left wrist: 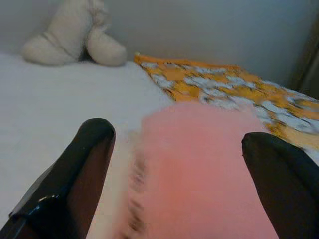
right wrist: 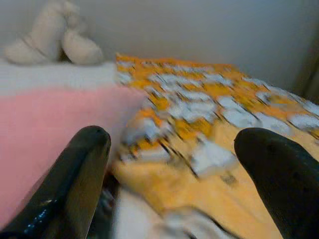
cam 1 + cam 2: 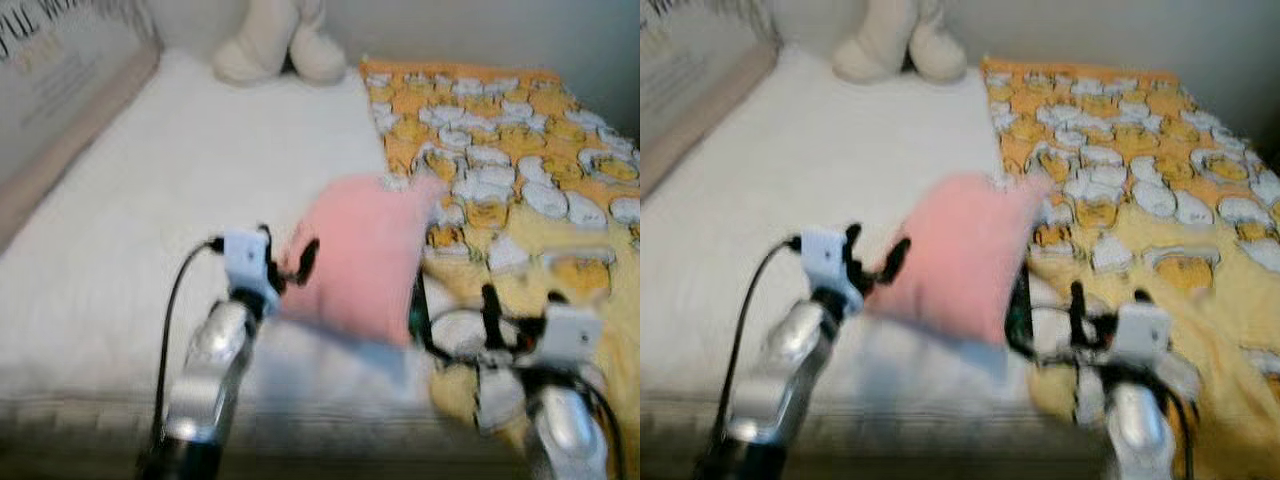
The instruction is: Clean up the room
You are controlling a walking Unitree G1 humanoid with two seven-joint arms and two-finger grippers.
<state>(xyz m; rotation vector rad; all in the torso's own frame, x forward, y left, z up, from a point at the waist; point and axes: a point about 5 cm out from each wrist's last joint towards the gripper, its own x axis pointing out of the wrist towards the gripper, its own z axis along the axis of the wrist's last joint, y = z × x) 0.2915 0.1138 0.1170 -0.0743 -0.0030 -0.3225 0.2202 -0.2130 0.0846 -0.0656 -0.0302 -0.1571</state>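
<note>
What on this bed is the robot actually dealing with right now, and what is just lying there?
In hand:
- pink pillow, between the two grippers
- left gripper, open, at the pillow's edge
- right gripper, open, over the yellow patterned blanket

Just lying about:
- cream stuffed toy at the far end of the bed
- white bedsheet
- headboard along the robot's left

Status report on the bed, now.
Both pincers open: left pincer beside pink pillow, right pincer over yellow blanket. Plush toy at far end.

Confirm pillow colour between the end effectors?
Pink pillow; clearest in the left eye view.
</note>
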